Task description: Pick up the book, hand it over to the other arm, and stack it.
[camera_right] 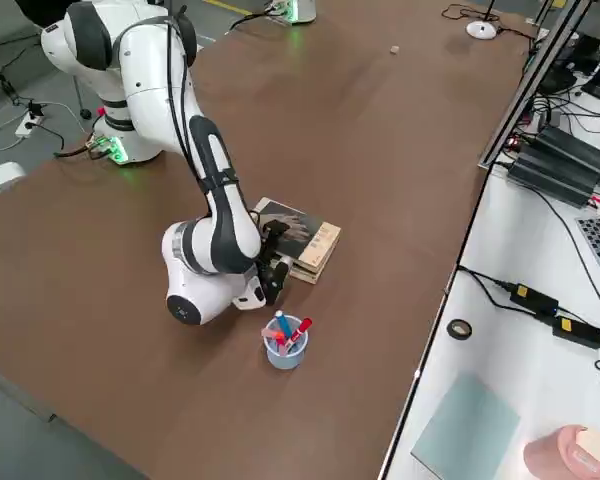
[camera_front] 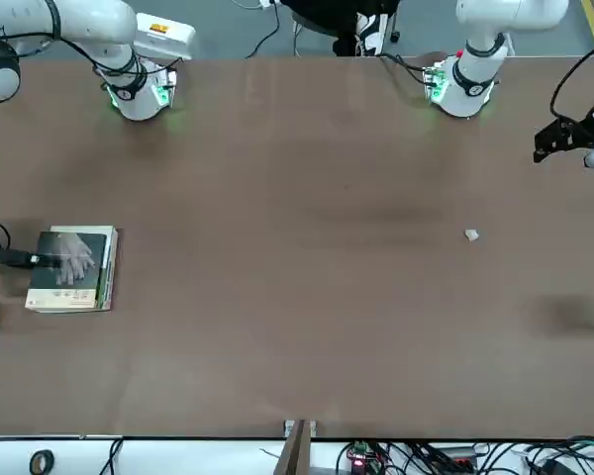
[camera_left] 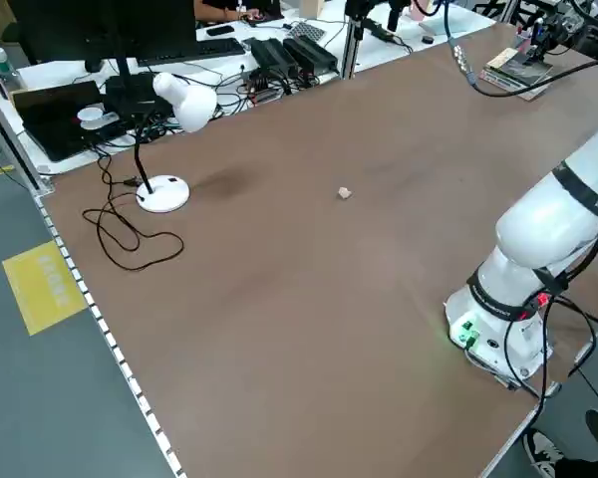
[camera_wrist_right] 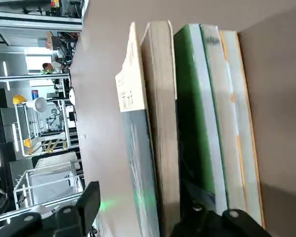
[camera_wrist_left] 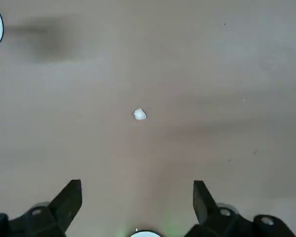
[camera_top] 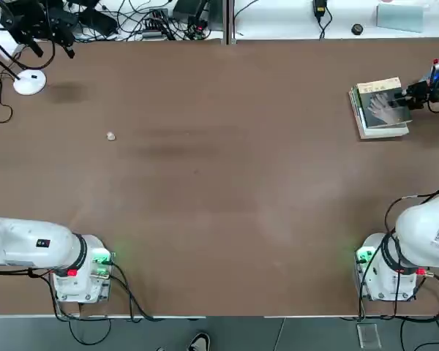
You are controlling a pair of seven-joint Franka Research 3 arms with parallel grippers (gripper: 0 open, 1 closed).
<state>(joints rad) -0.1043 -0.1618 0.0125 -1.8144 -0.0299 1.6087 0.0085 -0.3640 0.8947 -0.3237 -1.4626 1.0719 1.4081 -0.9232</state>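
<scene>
Right gripper (camera_wrist_right: pixel 143 193) around book (camera_wrist_right: pixel 162 108), end hidden, left gripper (camera_wrist_left: pixel 138 183) above table (camera_wrist_left: pixel 187 148)

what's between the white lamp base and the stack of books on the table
A small white scrap lies between the lamp base and the books, nearer the base; the top view shows it.

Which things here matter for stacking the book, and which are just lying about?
Job:
- dark grey-green book with pale hand cover
- black right end effector, beside it

Lying about:
- small white scrap
- pale blue cup of pens
</scene>
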